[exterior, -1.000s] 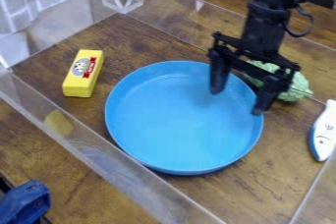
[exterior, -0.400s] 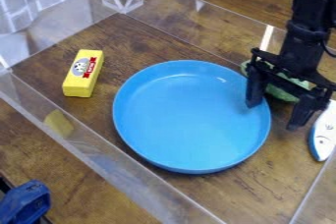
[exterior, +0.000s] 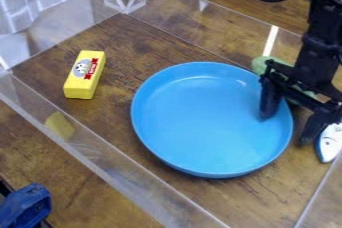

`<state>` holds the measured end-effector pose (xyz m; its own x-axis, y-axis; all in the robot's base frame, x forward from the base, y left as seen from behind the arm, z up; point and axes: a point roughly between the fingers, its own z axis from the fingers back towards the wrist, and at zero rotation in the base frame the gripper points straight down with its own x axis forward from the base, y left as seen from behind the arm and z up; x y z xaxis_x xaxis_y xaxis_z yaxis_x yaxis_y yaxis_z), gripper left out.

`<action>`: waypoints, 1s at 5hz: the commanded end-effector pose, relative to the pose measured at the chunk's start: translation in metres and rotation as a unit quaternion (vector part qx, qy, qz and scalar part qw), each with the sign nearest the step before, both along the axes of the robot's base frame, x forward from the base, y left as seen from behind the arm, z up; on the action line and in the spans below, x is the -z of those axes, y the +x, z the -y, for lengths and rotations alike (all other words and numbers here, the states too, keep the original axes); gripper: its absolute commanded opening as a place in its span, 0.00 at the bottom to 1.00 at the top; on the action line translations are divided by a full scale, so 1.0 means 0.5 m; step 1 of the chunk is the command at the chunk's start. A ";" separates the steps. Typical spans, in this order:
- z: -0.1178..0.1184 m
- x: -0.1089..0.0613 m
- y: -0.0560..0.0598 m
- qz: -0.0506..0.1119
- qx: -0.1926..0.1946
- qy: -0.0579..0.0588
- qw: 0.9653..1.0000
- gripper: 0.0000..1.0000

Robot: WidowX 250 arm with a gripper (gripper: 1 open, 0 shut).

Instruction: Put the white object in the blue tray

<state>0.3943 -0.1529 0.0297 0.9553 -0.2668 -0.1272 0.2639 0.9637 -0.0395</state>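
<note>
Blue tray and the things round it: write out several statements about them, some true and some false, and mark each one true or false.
1. The blue tray holds the white object. False: the white object lies outside it, on the table.
2. The yellow block is on the opposite side of the tray from the white object. True.
3. The gripper is clamped on the yellow block. False: it is open, over by the tray's rim and the white object.
4. The green thing is partly hidden by the gripper. True.
5. The blue tray is smaller than the yellow block. False: it is far bigger.
</note>
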 end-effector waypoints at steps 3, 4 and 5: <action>0.023 -0.031 0.014 0.016 0.021 -0.003 1.000 0.00; 0.027 -0.037 0.007 0.012 0.027 -0.005 1.000 0.00; 0.031 -0.042 0.001 0.008 0.032 -0.007 0.999 0.00</action>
